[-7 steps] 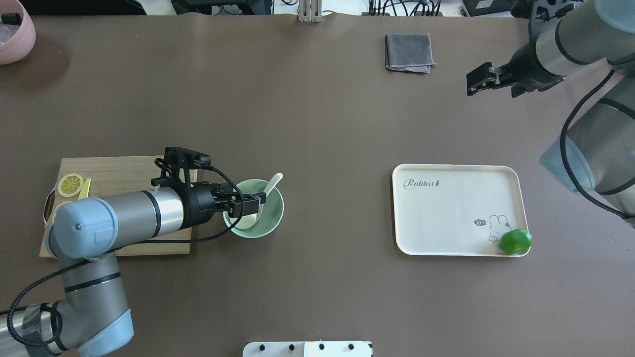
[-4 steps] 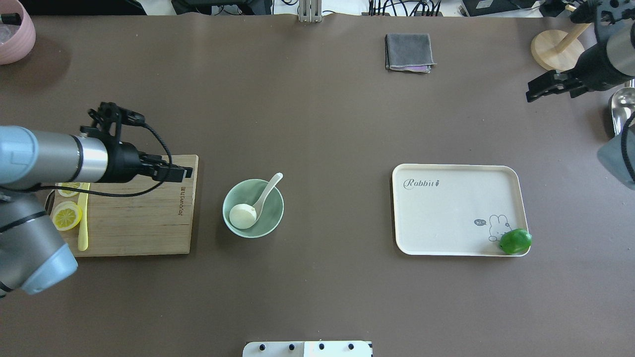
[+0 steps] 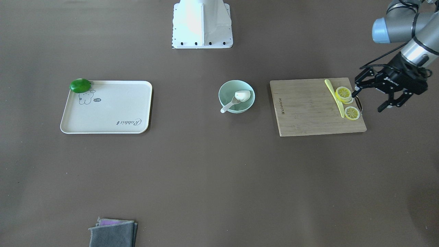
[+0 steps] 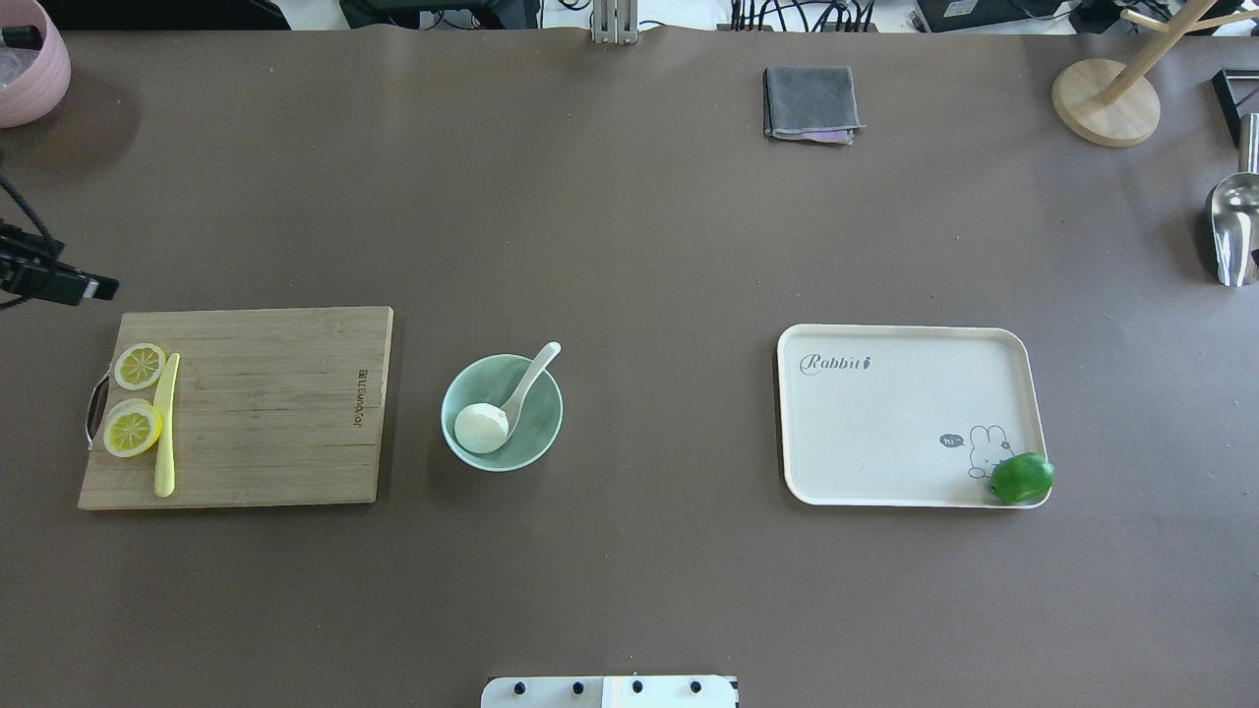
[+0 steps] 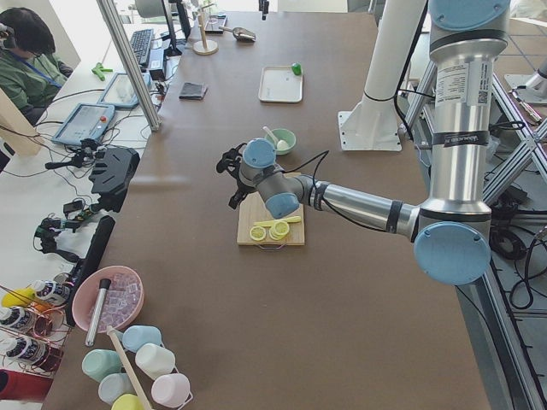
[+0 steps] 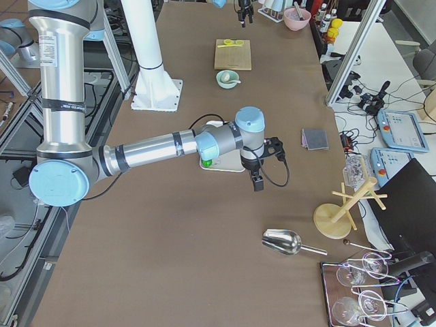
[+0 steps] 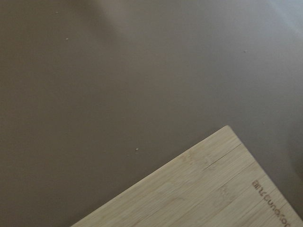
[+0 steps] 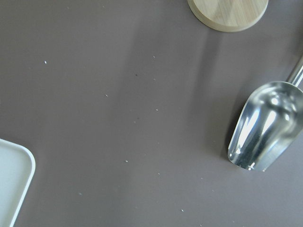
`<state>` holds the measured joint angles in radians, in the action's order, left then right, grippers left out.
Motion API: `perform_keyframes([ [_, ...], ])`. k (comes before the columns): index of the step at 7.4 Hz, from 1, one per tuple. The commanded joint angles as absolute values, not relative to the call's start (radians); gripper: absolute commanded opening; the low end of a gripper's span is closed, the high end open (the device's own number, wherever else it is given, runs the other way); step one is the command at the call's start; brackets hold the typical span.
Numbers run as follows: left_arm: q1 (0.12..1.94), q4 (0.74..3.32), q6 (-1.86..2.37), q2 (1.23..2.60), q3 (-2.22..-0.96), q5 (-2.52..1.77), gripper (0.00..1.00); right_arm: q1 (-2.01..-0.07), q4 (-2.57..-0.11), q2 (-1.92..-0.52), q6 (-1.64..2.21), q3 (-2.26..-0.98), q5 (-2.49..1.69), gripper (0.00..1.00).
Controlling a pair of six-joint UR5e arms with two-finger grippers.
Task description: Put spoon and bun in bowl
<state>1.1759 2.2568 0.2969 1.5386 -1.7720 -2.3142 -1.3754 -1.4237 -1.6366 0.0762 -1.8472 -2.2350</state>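
The pale mint-green bowl stands left of the table's middle in the top view, slightly right of it in the front view. The white bun lies inside it. The white spoon lies in the bowl too, scoop by the bun, handle leaning over the far right rim. My left gripper is open and empty, hanging past the outer end of the cutting board, far from the bowl. My right gripper shows only in the two side views, beyond the tray; I cannot tell if it is open or shut.
A wooden cutting board left of the bowl holds lemon slices and a yellow-green knife. A cream tray at the right holds a lime. A grey cloth, a metal scoop and a wooden stand are at the back.
My left gripper has drawn back from over the bowl to the left, past the cutting board, leaving the bun in the bowl. My right arm has moved right, out of the overhead view.
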Motion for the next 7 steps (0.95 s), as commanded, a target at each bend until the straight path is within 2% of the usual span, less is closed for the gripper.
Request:
perform_keyframes([
  [1,1.409,1.983,-0.109,1.529,-1.767,-2.388,1.0,-1.442,-1.424,-1.718,-0.009,-1.847,-2.313,1.0],
  [2,1.49,1.891,-0.218,1.523,-1.763,-2.388,1.0,-1.46,-1.424,-1.747,0.0,-1.848,-2.356,1.0],
  [3,1.496,1.879,-0.18,1.444,-1.755,-2.375,1.0,-1.462,-1.422,-1.758,0.008,-1.851,-2.362,1.0],
  [4,1.496,1.957,-0.085,1.421,-1.65,-2.381,1.0,-1.462,-1.422,-1.761,0.009,-1.855,-2.364,1.0],
  [5,1.497,2.181,-0.103,1.393,-1.596,-2.284,1.0,-1.462,-1.42,-1.763,0.006,-1.859,-2.362,1.0],
  [6,1.496,2.28,-0.085,1.349,-1.532,-2.283,1.0,-1.462,-1.419,-1.76,0.003,-1.852,-2.35,1.0],
  [7,1.499,2.269,-0.078,1.348,-1.507,-2.316,1.0,-1.46,-1.428,-1.747,0.003,-1.842,-2.349,1.0],
])
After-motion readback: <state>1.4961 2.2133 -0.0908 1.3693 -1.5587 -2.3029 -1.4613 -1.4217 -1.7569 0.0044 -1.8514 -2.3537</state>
